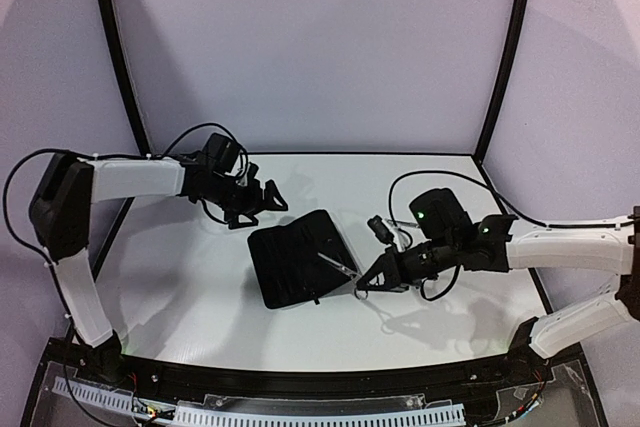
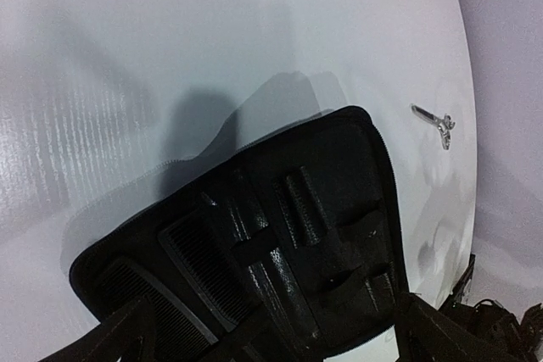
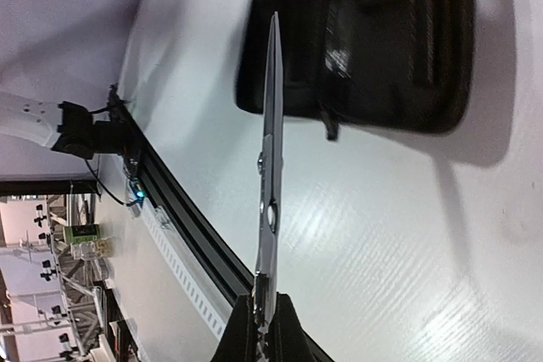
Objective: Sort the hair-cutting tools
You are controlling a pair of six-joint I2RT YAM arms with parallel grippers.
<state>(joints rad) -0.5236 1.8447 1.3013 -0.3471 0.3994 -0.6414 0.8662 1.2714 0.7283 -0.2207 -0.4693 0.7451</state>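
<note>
**Scissors carried at the case's right edge, left gripper spread by its far left corner**

The open black case (image 1: 300, 267) lies mid-worktop (image 1: 170, 287), somewhat closer to the near edge, and bare white surface runs from it to the far and left edges. The right gripper (image 3: 261, 328) is clenched on the handle end of the scissors (image 3: 270, 167). The blades are closed, and the tip reaches over the case's right side. The left gripper (image 1: 262, 197) hangs by the case's far left corner with its fingers (image 2: 114, 336) spread wide, grasping nothing. Two combs (image 2: 197, 262) sit tucked in the case's pockets. The second scissors (image 2: 434, 122) lie flat on bare worktop, apart from the case.
</note>
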